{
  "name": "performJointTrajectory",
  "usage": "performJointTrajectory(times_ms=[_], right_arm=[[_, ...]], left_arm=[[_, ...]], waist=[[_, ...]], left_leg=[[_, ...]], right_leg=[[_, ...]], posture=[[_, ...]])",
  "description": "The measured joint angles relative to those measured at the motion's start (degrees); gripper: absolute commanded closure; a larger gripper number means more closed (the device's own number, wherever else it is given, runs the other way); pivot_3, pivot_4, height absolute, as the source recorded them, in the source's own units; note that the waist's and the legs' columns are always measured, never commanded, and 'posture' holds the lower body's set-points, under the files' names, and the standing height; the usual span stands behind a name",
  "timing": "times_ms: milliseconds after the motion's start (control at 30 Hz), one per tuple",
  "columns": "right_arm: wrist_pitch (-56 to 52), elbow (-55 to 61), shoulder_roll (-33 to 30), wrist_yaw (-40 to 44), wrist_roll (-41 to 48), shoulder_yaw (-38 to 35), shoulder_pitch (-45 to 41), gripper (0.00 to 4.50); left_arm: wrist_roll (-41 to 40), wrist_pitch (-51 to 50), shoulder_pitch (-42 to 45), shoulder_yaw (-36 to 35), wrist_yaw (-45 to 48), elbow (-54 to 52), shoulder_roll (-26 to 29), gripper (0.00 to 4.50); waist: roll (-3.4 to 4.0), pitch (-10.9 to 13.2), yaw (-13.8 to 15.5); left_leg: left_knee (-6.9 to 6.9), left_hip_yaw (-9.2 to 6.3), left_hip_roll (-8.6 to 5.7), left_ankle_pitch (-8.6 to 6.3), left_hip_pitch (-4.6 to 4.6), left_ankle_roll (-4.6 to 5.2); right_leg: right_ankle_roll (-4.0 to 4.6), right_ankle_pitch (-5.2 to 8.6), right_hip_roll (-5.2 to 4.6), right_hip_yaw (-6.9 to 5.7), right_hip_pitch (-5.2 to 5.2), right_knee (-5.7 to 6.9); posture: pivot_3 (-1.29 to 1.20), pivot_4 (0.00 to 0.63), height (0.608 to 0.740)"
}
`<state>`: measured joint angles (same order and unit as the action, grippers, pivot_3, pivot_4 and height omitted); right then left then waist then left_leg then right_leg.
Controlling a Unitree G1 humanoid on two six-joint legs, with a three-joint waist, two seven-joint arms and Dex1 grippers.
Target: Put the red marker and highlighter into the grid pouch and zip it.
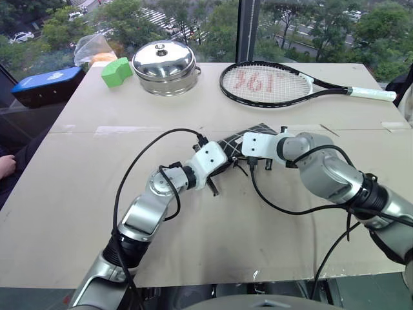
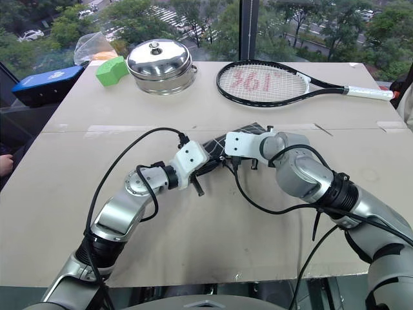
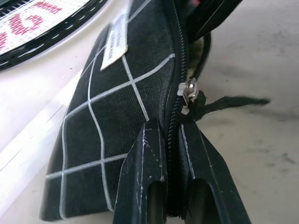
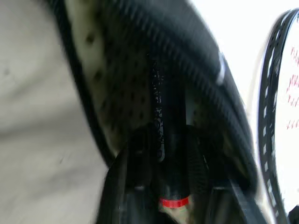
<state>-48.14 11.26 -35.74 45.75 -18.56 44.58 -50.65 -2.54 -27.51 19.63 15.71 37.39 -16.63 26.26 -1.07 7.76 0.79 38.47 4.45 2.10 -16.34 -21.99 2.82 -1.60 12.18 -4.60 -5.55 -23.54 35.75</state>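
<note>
Left gripper (image 3: 170, 186) pinches the near end of the grid pouch (image 3: 117, 121), black woven fabric; right gripper (image 4: 173, 186), between the pouch's gaping lips, clasps the slim red marker (image 4: 172, 186).

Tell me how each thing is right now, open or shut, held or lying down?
grid pouch: unzipped, mouth open, one end pinched by the left gripper.
red marker: between the right gripper's fingers, tip going into the pouch mouth.
pot: lid on.
racket: lying flat on the table.
green block: resting beside the pot.
</note>
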Motion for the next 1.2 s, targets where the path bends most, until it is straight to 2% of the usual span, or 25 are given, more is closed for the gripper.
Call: performJointTrajectory(times_ms=[67, 167, 200, 267, 300, 400, 467, 567, 633, 800, 967, 1200], right_arm=[[1.4, -0.6, 0.2, -0.1, 0.2, -0.9, 1.0, 1.39], [-3.4, 2.9, 2.1, 1.6, 6.6, -11.3, 7.1, 1.39], [-7.9, 6.8, 2.3, 4.0, 11.6, -18.0, 10.2, 1.39], [-12.0, 10.5, 2.2, 6.5, 16.2, -24.0, 12.5, 1.39], [-16.5, 14.7, 3.1, 8.7, 21.7, -31.3, 15.1, 1.39], [-23.0, 21.1, 6.3, 10.3, 30.0, -41.6, 17.3, 1.39], [-26.7, 24.8, 8.9, 9.9, 35.0, -46.1, 21.8, 1.39], [-28.8, 25.9, 10.7, 7.5, 37.7, -45.7, 27.1, 1.39], [-29.1, 26.2, 14.9, 3.1, 38.3, -44.1, 29.1, 1.39], [-27.2, 22.3, 23.6, -6.1, 37.9, -41.2, 29.1, 1.39], [-21.0, 12.6, 31.1, -12.7, 38.0, -41.3, 26.7, 1.39], [-16.5, 7.5, 32.3, -15.0, 39.5, -41.6, 24.4, 1.39]], left_arm=[[-1.1, -1.0, 0.0, -0.4, 0.0, 0.0, -0.9, 4.5], [-3.5, -3.5, -0.1, -2.7, 0.0, 0.0, -1.5, 4.5], [-4.5, -4.7, 0.0, -3.6, -0.1, 0.0, -2.0, 4.5], [-5.4, -5.9, 0.0, -4.6, -0.1, 0.1, -2.0, 4.5], [-6.3, -7.0, 0.1, -5.3, 0.0, 0.1, -2.0, 4.5], [-6.8, -7.9, 0.6, -6.0, 0.3, 0.3, -1.8, 4.5], [-6.9, -8.0, 1.0, -6.0, 0.9, 0.8, -1.3, 4.5], [-7.3, -8.1, 1.3, -6.2, 1.5, 1.7, -0.7, 4.5], [-7.8, -8.4, 2.0, -6.2, 2.3, 1.9, -0.6, 4.5], [-8.5, -8.8, 2.7, -6.2, 3.4, 1.9, 0.2, 4.5], [-9.0, -9.2, 3.0, -6.1, 4.9, 1.9, 1.5, 4.5], [-9.0, -9.6, 3.7, -6.2, 5.2, 1.9, 2.1, 4.5]], waist=[[0.0, 0.0, 0.0], [-0.01, 0.0, 0.0], [-0.01, 0.0, 0.2], [-0.01, 0.0, 0.1], [-0.01, 0.0, 0.1], [0.0, 0.0, -0.1], [-0.03, 0.0, 0.0], [0.0, 0.0, 0.0], [0.0, 0.0, -0.1], [0.0, 0.0, -0.1], [0.0, 0.0, -0.1], [0.01, 0.0, -0.2]], left_leg=[[-0.01, 0.0, 0.0, 0.0, 0.0, 0.0], [0.01, -0.02, 0.02, 0.0, 0.0, -0.01], [0.01, -0.1, 0.02, 0.0, -0.04, 0.0], [0.03, -0.16, 0.01, 0.0, -0.05, 0.0], [0.02, -0.2, 0.01, -0.01, -0.03, 0.01], [0.0, -0.2, 0.03, -0.15, 0.05, 0.24], [-0.03, -0.29, 0.04, -0.15, 0.07, 0.24], [-0.03, -0.25, 0.02, -0.15, 0.04, 0.24], [-0.02, -0.17, 0.01, -0.13, 0.06, 0.21], [-0.02, -0.17, 0.01, -0.01, 0.07, 0.0], [-0.02, -0.12, -0.01, 0.0, 0.05, -0.01], [-0.04, -0.13, 0.0, 0.0, 0.05, -0.02]], right_leg=[[0.0, 0.0, 0.0, 0.0, 0.0, 0.0], [-0.01, -0.01, -0.01, -0.02, 0.02, 0.04], [-0.01, -0.01, -0.03, -0.1, 0.05, 0.02], [-0.01, -0.02, -0.03, -0.14, 0.06, 0.01], [0.0, -0.02, -0.04, -0.16, 0.08, 0.01], [0.01, -0.01, 0.01, -0.09, 0.09, 0.06], [0.03, -0.01, 0.02, -0.1, 0.1, 0.1], [0.03, -0.01, 0.0, -0.04, 0.07, 0.12], [0.03, -0.02, 0.02, 0.0, 0.06, 0.13], [0.03, -0.01, 0.05, -0.02, 0.06, 0.13], [0.02, -0.01, 0.06, 0.0, 0.05, 0.1], [0.01, -0.01, 0.07, 0.0, 0.05, 0.09]], posture=[[0.0, 0.15, 0.74], [0.0, 0.15, 0.74], [0.0, 0.15, 0.74], [0.0, 0.15, 0.74], [0.0, 0.15, 0.74], [0.0, 0.15, 0.74], [0.0, 0.15, 0.74], [0.0, 0.15, 0.74], [0.0, 0.15, 0.74], [0.0, 0.15, 0.74], [0.0, 0.15, 0.74], [0.0, 0.15, 0.74]])
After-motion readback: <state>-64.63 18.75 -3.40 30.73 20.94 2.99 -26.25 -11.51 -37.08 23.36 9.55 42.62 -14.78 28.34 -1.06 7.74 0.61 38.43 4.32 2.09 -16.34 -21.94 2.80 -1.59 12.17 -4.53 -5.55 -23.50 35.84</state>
